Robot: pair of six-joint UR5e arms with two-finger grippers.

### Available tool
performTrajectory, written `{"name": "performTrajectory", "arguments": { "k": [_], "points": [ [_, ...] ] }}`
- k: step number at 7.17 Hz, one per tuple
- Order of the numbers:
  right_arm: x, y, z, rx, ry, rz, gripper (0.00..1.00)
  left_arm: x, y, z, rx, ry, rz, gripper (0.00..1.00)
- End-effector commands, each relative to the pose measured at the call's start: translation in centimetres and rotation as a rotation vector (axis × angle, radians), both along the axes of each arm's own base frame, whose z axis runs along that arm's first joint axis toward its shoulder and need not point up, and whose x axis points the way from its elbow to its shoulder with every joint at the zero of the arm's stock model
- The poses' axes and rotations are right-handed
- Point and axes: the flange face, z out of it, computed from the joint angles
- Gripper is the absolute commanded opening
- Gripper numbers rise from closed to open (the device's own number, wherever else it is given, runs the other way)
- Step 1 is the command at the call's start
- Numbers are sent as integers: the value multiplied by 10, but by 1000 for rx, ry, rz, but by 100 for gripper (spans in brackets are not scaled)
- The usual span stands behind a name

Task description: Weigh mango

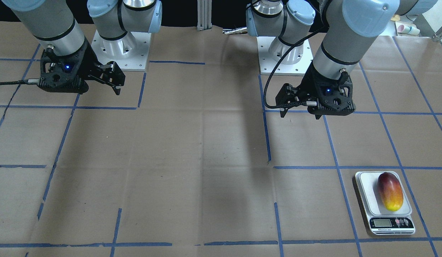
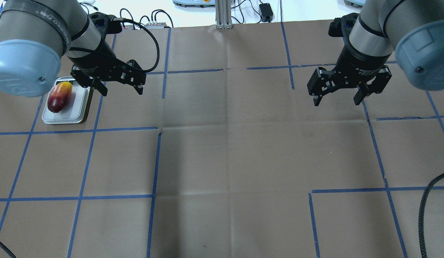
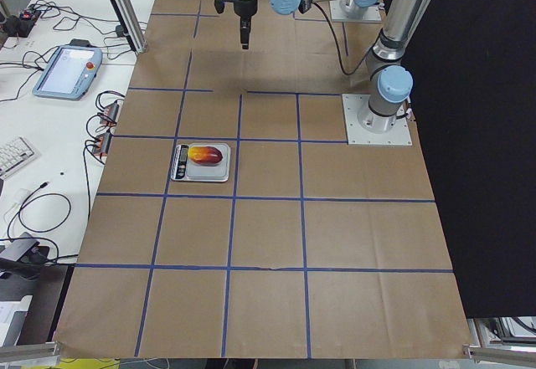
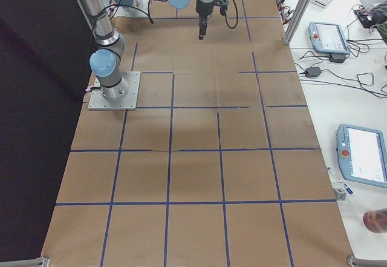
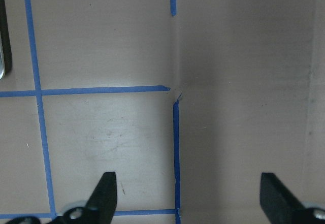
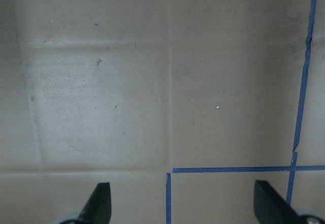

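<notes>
The mango (image 1: 390,191), dark red at one end and yellow at the other, lies lengthwise on the platform of a white kitchen scale (image 1: 365,189). Mango (image 2: 59,96) and scale (image 2: 76,107) sit at the table's far left in the overhead view, and the mango (image 3: 209,154) also shows in the exterior left view. My left gripper (image 2: 122,91) is open and empty, raised above the paper just inward of the scale; its wrist view (image 5: 188,188) shows only paper, tape and the scale's edge. My right gripper (image 2: 336,102) is open and empty over the far right, also seen in its wrist view (image 6: 183,193).
Brown paper with a blue tape grid (image 2: 155,161) covers the table. The two arm bases (image 1: 283,53) stand at the robot's edge. Teach pendants (image 4: 329,37), cables and a keyboard lie on the white bench beyond the table's far edge.
</notes>
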Motion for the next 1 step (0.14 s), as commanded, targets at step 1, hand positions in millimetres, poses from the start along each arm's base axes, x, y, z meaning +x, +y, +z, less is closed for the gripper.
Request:
{"name": "performTrajectory", "arguments": {
  "k": [1],
  "points": [
    [0, 0, 0, 0, 0, 0, 100, 7, -1, -1, 1, -1, 11, 100]
  ]
}}
